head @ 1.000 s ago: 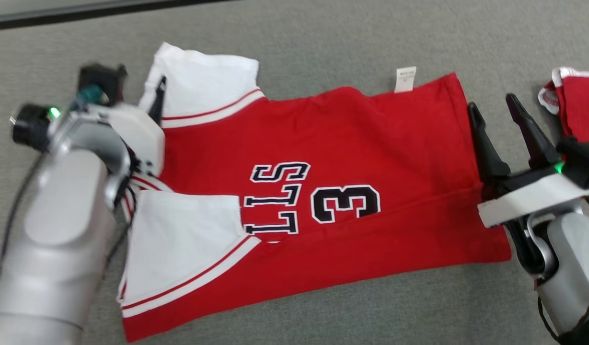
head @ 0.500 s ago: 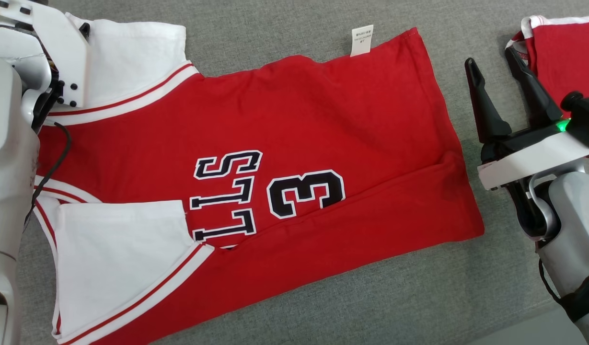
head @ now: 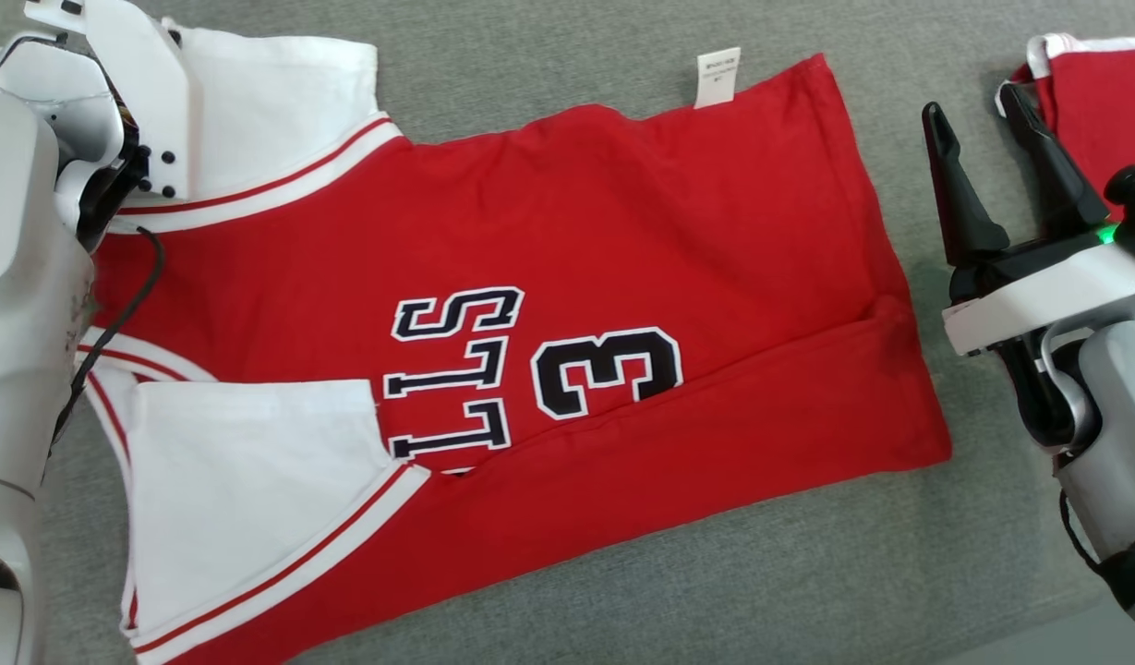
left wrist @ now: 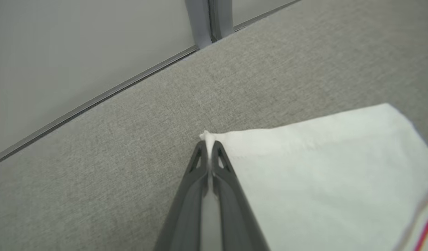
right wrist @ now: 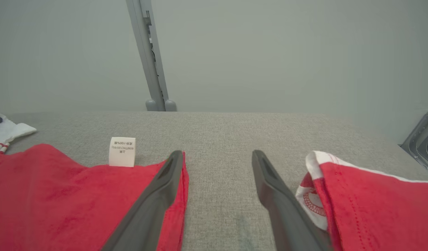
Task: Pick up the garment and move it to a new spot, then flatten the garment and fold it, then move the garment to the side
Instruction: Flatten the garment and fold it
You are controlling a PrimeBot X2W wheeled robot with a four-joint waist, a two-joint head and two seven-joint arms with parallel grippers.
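Garment (head: 567,277) spread flat on grey worktop (head: 715,573); near long edge looks already folded inward over lettering. Left gripper (left wrist: 208,146) clenched on corner of far white sleeve (left wrist: 321,167), likely a pinch for drawing sleeve over red body. Right gripper (head: 971,102) released, jaws wide, just beside hem, between garment and second red garment (head: 1098,102). Probably staged to take hem corner for matching fold.

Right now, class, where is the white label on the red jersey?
In the head view the label sticks out past the far edge of the jersey, right of centre; the right gripper stands further right.
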